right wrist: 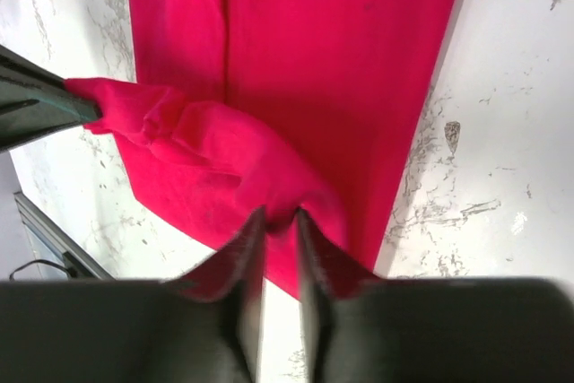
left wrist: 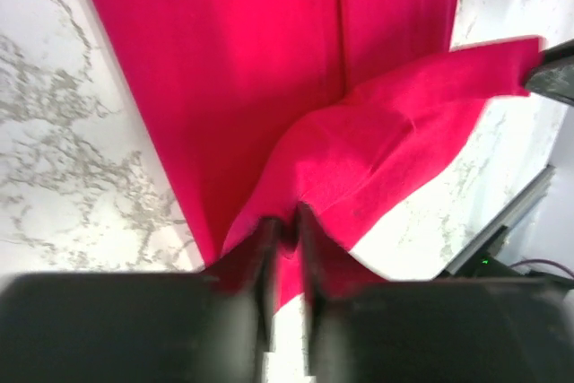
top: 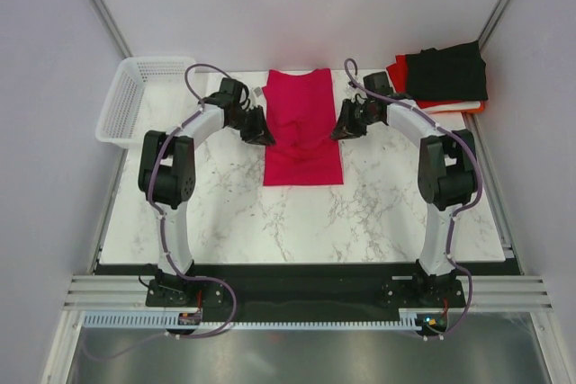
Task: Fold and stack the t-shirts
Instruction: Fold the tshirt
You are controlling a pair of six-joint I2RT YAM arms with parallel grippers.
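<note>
Nearly closed, left pincer [left wrist: 287, 221] and right pincer [right wrist: 280, 217] each apparently pinch the crimson-pink cloth t-shirt [top: 303, 123]; carry its raised fold level, then lay it flat on the white marbled tabletop [top: 378, 213]

Soft, even light is falling from above on the white marbled bench [top: 225, 213] — only faint shadows are showing on it. The crimson-pink cloth t-shirt [top: 303, 128] is glowing saturated; close up, the left claw [left wrist: 287, 235] and right claw [right wrist: 278, 226] are blurring out of focus.
</note>
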